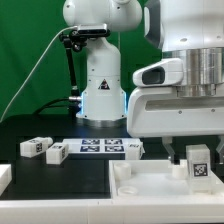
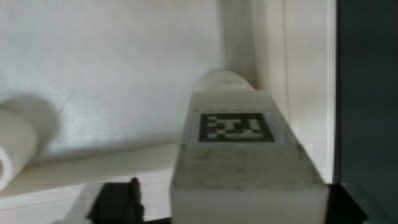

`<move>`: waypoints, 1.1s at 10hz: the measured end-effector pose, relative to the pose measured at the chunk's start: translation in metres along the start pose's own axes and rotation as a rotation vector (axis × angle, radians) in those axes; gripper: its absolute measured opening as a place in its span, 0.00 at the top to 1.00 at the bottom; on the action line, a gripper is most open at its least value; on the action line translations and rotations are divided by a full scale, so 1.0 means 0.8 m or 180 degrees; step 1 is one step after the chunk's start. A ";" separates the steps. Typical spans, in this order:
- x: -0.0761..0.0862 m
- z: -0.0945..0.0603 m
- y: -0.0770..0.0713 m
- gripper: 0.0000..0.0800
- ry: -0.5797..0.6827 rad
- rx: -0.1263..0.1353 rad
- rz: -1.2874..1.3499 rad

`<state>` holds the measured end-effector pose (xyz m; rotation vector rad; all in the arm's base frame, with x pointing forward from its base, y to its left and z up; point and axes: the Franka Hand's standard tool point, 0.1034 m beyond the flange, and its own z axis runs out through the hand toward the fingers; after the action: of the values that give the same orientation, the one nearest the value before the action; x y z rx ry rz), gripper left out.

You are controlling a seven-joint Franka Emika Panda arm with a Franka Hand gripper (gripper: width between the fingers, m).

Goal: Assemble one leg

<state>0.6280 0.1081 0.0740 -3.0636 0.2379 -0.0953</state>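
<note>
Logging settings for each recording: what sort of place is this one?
Probably a robotics lab bench: a green backdrop behind a black table, a second robot's white base, and the tagged marker board beside loose white furniture parts.

The tray (image 1: 150, 185) wall stands close beside the leg (image 1: 198, 161); the black table (image 1: 60, 175) before the tray lies open.

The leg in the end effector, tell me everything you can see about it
The leg is a small white block, plastic by its look, with a square black-and-white tag on one face. In the exterior view it stands upright under the end effector, over the near right corner of the large white square piece. The fingers flank it closely. It touches that piece.
</note>
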 end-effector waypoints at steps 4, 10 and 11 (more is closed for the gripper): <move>-0.001 0.003 -0.001 0.64 -0.0008 0.0024 0.0599; -0.003 0.005 -0.003 0.64 -0.0018 0.0060 0.3127; -0.003 0.005 0.000 0.63 -0.0058 0.0095 0.3460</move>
<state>0.6262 0.1088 0.0697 -2.4586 1.7575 -0.0046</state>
